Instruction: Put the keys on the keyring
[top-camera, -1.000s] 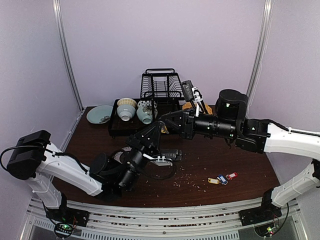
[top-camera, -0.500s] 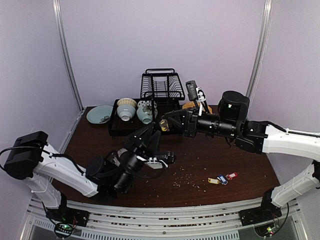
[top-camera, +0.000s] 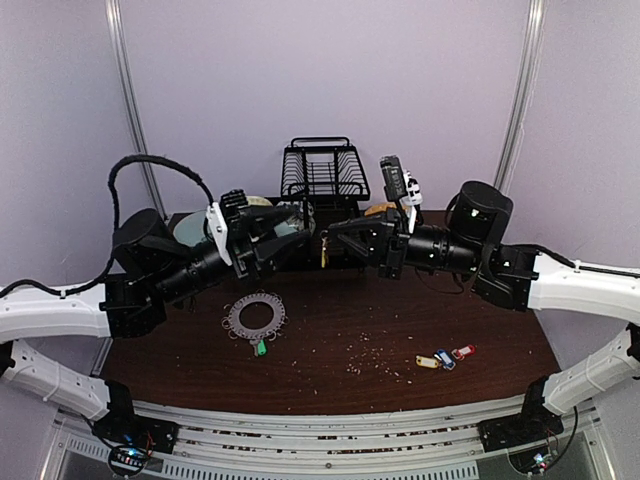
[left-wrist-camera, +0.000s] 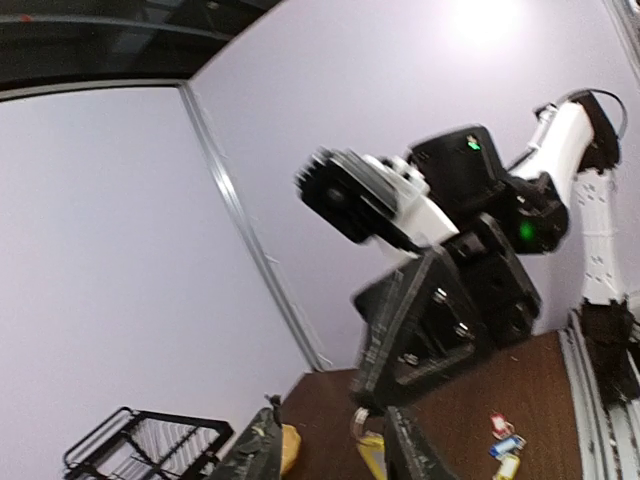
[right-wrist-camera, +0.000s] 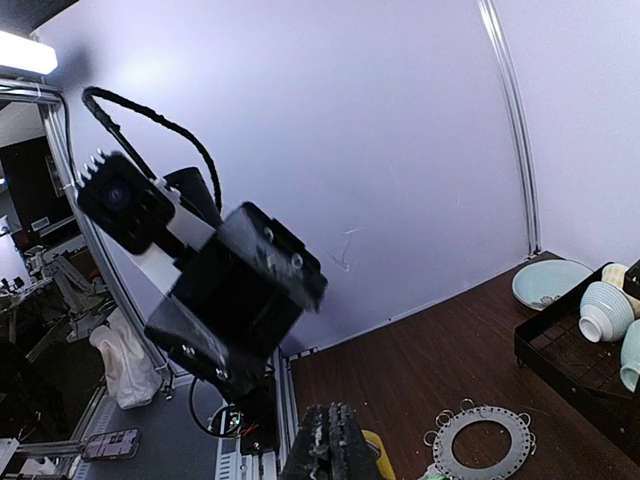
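The keyring (top-camera: 255, 315), a flat grey ring with small split rings, lies on the dark table with a green-tagged key (top-camera: 260, 347) at its near edge. It also shows in the right wrist view (right-wrist-camera: 480, 445). My right gripper (top-camera: 335, 242) is shut on a yellow-tagged key (top-camera: 325, 252), held in the air; the tag shows beside its fingers (right-wrist-camera: 378, 455). My left gripper (top-camera: 298, 238) is raised and open, facing the right gripper. In the left wrist view the yellow tag (left-wrist-camera: 372, 452) hangs between my left fingers (left-wrist-camera: 255, 450). Yellow, blue and red keys (top-camera: 444, 357) lie at the right.
A black wire dish rack (top-camera: 322, 170) stands at the back. A black tray (top-camera: 232, 262) holds bowls, with a teal plate (top-camera: 188, 228) to its left. Crumbs (top-camera: 375, 352) are scattered mid-table. An orange object (top-camera: 377, 210) sits behind the right arm.
My left arm has risen from low over the table and swung up and left, uncovering the keyring and green key. The right gripper barely moved, still holding the yellow key.
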